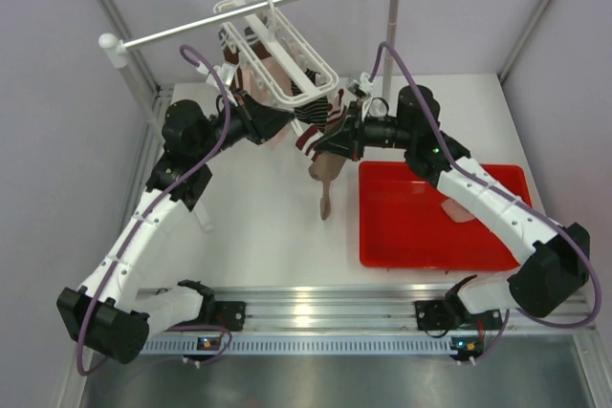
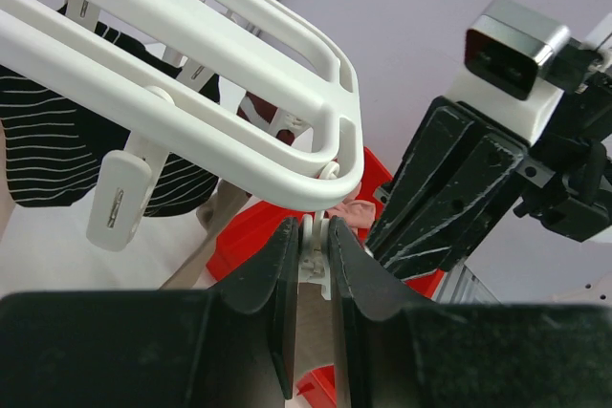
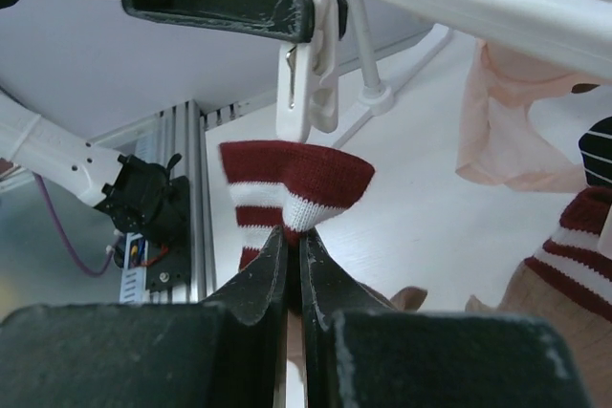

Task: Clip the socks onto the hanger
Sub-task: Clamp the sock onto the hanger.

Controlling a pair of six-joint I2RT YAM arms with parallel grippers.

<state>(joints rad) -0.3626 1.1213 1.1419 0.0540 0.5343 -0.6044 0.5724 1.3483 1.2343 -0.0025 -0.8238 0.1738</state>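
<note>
My left gripper (image 2: 314, 236) squeezes a clip (image 3: 308, 93) on the hanger (image 2: 191, 126), seemingly parting it, while my right gripper (image 3: 294, 247) pinches the sock (image 3: 296, 183) by its cuff just at the clip's six o'clock, so next I raise the cuff in.

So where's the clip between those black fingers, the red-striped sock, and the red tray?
clip (image 2: 316, 255): left wrist view, middle of its white body.
striped sock (image 3: 298, 186): right wrist view, its red-and-white cuff.
red tray (image 1: 411, 231): top view, bare floor.
</note>
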